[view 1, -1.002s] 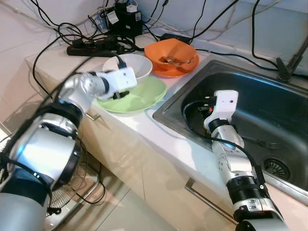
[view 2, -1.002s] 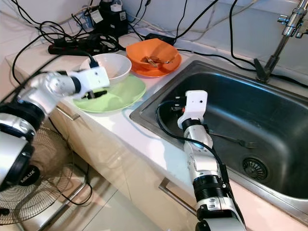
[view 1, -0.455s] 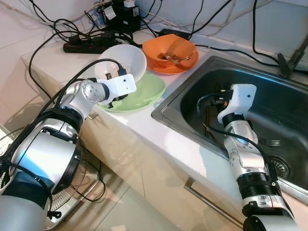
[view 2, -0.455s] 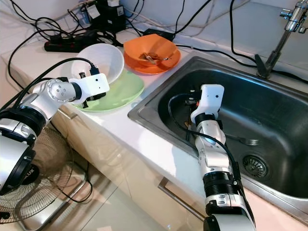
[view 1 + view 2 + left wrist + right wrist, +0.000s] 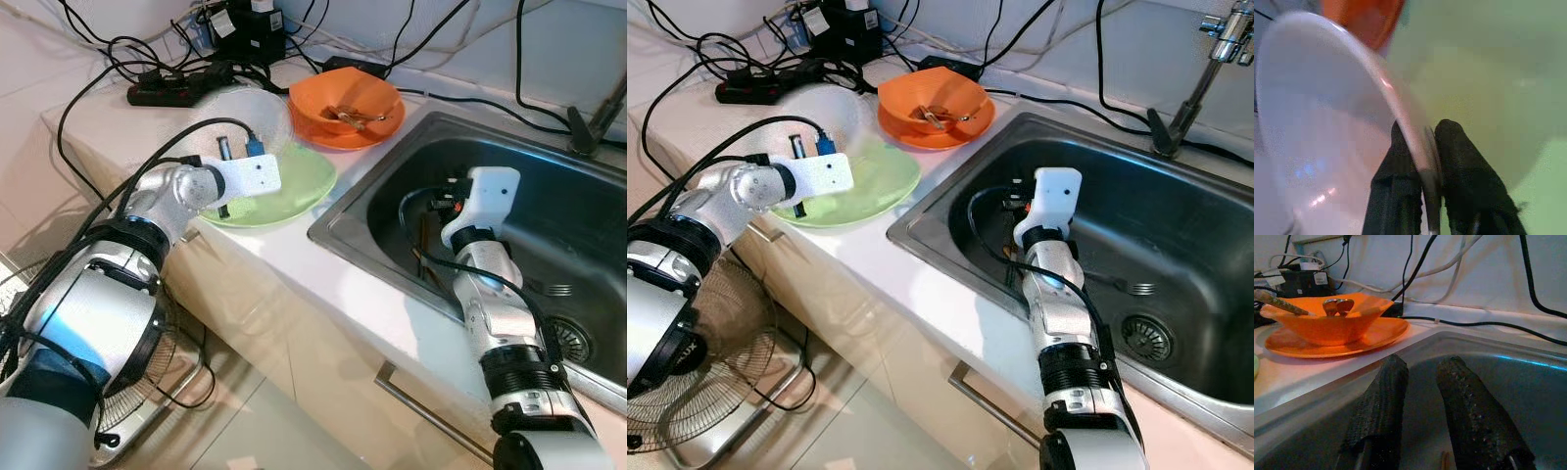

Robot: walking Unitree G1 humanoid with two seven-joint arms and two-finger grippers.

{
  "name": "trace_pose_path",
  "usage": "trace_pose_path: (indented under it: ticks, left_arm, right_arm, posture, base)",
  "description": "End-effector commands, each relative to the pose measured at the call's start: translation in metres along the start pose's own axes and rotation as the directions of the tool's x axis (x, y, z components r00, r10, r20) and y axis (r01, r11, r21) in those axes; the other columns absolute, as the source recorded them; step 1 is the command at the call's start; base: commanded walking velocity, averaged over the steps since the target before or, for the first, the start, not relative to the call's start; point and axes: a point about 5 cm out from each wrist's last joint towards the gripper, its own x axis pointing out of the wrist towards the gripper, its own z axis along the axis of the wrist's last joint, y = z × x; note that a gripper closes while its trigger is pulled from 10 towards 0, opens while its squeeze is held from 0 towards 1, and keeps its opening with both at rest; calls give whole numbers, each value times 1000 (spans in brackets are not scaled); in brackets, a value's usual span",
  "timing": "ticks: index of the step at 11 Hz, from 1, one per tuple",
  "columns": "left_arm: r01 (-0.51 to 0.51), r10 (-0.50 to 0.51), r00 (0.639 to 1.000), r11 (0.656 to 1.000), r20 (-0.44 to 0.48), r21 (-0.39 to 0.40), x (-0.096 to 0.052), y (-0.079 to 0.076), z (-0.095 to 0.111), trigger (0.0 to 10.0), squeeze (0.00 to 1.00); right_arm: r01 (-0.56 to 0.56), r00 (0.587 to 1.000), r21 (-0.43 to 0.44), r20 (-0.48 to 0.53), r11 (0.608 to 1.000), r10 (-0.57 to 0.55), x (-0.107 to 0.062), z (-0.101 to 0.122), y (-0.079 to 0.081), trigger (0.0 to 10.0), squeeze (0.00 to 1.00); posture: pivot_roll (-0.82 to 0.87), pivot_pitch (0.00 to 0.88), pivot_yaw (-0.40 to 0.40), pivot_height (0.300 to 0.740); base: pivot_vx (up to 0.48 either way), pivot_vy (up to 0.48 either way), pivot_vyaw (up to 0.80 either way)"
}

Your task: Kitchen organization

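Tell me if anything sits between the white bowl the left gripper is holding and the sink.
The left gripper pinches the white bowl by its rim above the green plate. Toward the sink lie bare counter and the sink's rim. The right gripper already occupies the near end of the basin, so it could crowd the drop.

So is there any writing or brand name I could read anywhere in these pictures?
"LUX": end of a brand name on the floor fan's hub; its start is hidden.
White labels on the black adapters on the counter: too small to read.
Nothing else legible.
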Motion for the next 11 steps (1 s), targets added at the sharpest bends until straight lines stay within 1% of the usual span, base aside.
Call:
trace_pose_path:
  ticks: [1,2,3,4,5,6,7,9,10,11]
  left_arm:
    - [-89,86,994,995,60,39,0,13,12,0,0]
    - [-163,160,982,986,96,25,-1,18,18,0,0]
    - [-230,227,965,973,131,9,-2,24,24,0,0]
    - [-295,290,943,955,163,9,-4,30,30,0,0]
    - [-347,351,898,936,264,-61,-7,35,48,4902,0]
    - [-357,368,869,929,330,-96,-10,34,59,10000,0]
    - [-339,362,844,932,395,-128,-11,19,72,10000,0]
    - [-298,347,841,937,416,-179,-9,-7,83,10000,0]
    - [-278,343,840,938,420,-208,-9,-15,88,10000,0]
    - [-270,342,840,937,421,-223,-10,-21,92,10000,0]
  right_arm:
    - [1,1000,15,3,1000,-1,3,2,3,10000,0]
    - [-4,1000,18,7,1000,4,6,3,6,10000,0]
    - [-8,1000,19,10,1000,8,9,4,8,10000,0]
    - [-9,1000,21,15,1000,9,11,5,8,10000,0]
    - [-8,1000,23,28,1000,8,12,8,9,10000,0]
    - [-9,999,22,34,1000,8,13,10,10,10000,0]
    - [-1,999,2,47,1000,1,17,15,5,10000,0]
    - [10,995,-20,103,1000,-8,25,36,-9,10000,0]
    - [10,992,-42,127,999,-5,28,45,-13,10000,1000]
    - [19,990,-46,140,999,-12,29,51,-16,10000,1000]
  posture:
    - [145,38,46,740]
    - [154,26,42,740]
    - [159,15,40,740]
    - [161,8,41,740]
    - [165,0,40,740]
    - [167,0,40,740]
    - [171,0,36,740]
    - [159,0,30,740]
    - [156,0,31,740]
    - [157,0,28,740]
  base:
    - [0,0,0]
    - [0,0,0]
    - [0,0,0]
    - [0,0,0]
    - [0,0,0]
    - [0,0,0]
    - [0,0,0]
    - [0,0,0]
    - [0,0,0]
    - [0,0,0]
